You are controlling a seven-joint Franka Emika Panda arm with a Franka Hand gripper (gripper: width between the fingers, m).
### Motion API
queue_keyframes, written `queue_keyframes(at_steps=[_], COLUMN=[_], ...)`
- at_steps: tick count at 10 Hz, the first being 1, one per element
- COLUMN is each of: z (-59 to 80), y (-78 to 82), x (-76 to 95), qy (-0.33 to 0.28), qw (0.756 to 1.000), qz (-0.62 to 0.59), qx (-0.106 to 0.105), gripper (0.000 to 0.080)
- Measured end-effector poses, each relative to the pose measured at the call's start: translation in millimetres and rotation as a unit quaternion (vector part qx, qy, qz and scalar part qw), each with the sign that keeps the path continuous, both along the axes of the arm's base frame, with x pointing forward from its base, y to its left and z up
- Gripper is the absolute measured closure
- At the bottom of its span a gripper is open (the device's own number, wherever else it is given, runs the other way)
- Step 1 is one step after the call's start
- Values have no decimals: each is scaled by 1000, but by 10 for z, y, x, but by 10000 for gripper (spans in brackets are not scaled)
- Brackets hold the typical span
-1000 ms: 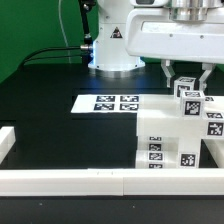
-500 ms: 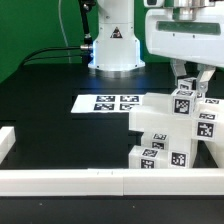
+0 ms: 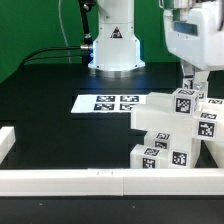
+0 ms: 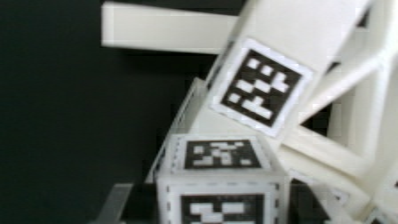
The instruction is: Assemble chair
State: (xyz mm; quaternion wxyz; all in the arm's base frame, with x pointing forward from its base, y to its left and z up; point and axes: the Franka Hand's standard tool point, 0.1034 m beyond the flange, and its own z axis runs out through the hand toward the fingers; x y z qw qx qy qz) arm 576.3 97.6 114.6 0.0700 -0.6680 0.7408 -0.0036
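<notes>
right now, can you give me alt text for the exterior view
A white robot gripper reaches down onto the top of a cluster of white tagged chair parts tilted on a black table at the exterior view's right. The marker board lies flat behind, with white border rails in front.

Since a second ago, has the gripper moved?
Yes. The gripper shifted toward the exterior view's right, away from the marker board, staying over the chair.
</notes>
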Motion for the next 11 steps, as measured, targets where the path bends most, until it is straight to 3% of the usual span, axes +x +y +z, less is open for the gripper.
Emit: queue_keyframes(at_steps=[2, 3, 5, 7, 10, 11], z=[-1, -1, -2, 40, 24, 18], y=[7, 8, 9, 29, 55, 47], x=[1, 0, -2, 55, 32, 20], qy=[1, 1, -1, -18, -23, -22], qw=[1000, 1000, 1000, 979, 956, 933], qz=[-26, -23, 5, 204, 292, 358], qx=[8, 8, 5, -12, -19, -33], gripper=[518, 437, 194, 159, 151, 151])
